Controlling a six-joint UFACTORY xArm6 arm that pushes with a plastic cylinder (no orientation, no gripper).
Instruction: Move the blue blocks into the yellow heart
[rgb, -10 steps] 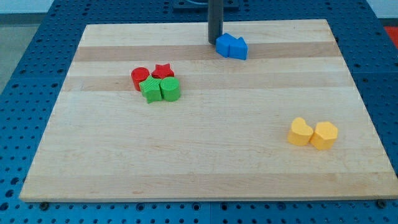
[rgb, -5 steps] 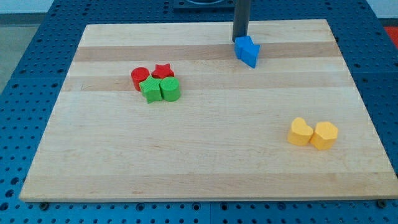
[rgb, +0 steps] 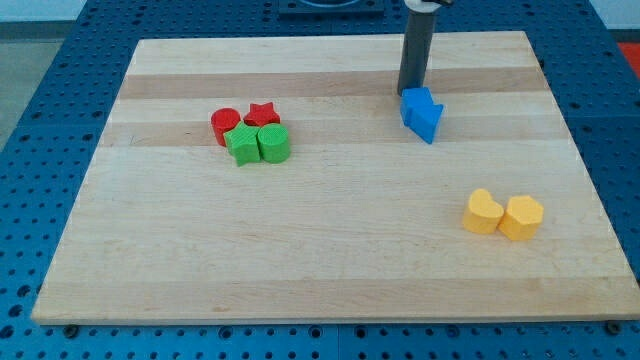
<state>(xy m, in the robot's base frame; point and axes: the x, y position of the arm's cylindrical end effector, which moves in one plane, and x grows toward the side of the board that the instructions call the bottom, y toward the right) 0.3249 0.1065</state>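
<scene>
Two blue blocks (rgb: 422, 112) sit pressed together right of centre near the view's top; their shapes are hard to tell apart. My tip (rgb: 410, 93) touches their upper left side. The yellow heart (rgb: 483, 212) lies at the lower right of the board, well below and to the right of the blue blocks. A yellow hexagon-like block (rgb: 522, 217) touches the heart's right side.
A cluster sits left of centre: a red cylinder (rgb: 225, 123), a red star (rgb: 262, 114), a green star-like block (rgb: 240, 145) and a green block (rgb: 273, 144). The wooden board (rgb: 300, 250) lies on a blue perforated table.
My tip has moved right and down the view, pushing the two blue blocks with it toward the yellow blocks. The other blocks have not moved.
</scene>
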